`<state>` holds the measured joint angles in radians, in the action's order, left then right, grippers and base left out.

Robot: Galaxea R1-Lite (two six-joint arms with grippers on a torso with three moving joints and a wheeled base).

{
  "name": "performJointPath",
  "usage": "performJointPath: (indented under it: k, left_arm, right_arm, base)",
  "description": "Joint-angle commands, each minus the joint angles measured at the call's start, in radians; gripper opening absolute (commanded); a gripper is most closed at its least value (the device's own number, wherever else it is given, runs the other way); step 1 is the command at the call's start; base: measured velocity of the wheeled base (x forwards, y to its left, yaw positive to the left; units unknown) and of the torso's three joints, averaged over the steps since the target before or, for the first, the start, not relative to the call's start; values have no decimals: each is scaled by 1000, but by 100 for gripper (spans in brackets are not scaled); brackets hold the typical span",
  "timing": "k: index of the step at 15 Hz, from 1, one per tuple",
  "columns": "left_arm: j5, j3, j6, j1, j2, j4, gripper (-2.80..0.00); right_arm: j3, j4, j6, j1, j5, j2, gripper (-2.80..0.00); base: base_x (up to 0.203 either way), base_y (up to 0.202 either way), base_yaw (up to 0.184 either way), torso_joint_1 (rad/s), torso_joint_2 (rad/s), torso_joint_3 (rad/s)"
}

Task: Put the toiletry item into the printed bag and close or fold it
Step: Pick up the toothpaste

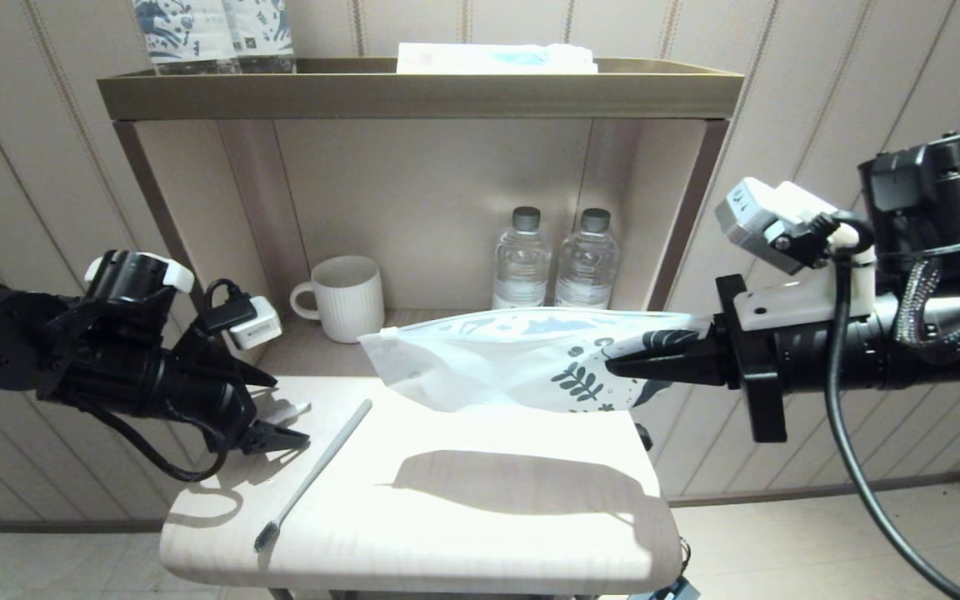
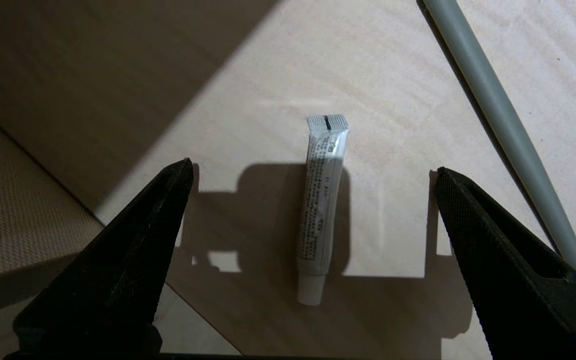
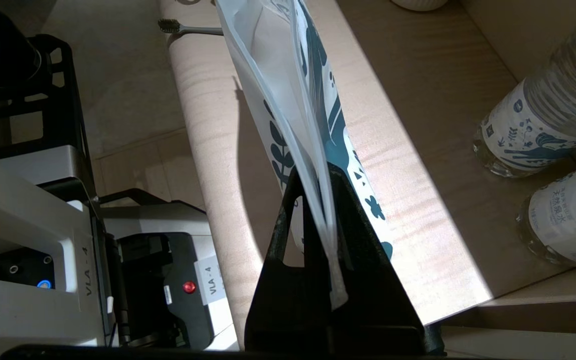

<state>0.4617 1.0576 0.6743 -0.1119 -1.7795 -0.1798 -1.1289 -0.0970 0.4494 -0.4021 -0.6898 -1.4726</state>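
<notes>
Now the right hand pinches the printed bag at its leafy end, holding it aloft at 3 o'clock over the worktop, while the left hand, spread wide and empty, straddles the toothpaste tube — closing on it looks next

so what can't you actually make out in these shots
- Small tube: print too small to read in the left wrist view; in the head view the left gripper mostly hides it.
- Printed bag: whether its mouth is open; the head view shows it side-on, and the right gripper covers one end in the right wrist view.
- Printed bottles on the top shelf: cut off by the head view's upper edge.
</notes>
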Motion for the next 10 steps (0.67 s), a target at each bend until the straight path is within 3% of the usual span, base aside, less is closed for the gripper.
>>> performJointPath:
  k: [1,6,7,10]
  left_arm:
    - [-8,13,4,1,-17,-1,0]
    - [-21,4,5,3,-18,-1,0]
    - [-21,4,5,3,-18,-1,-280]
    - [-21,5,5,3,-18,0,-280]
  right_arm:
    - [0,-1,3,-1,-5,0,-280]
    - [1,-1,2,0,-5,0,-280]
    - [1,-1,2,-1,-5,1,-280]
    - [0,-1,-5,0,-5,1,-280]
  base:
    - [0,0,0,0,0,0]
    - [0,0,0,0,0,0]
    - [0,0,0,0,0,0]
    - [0,0,0,0,0,0]
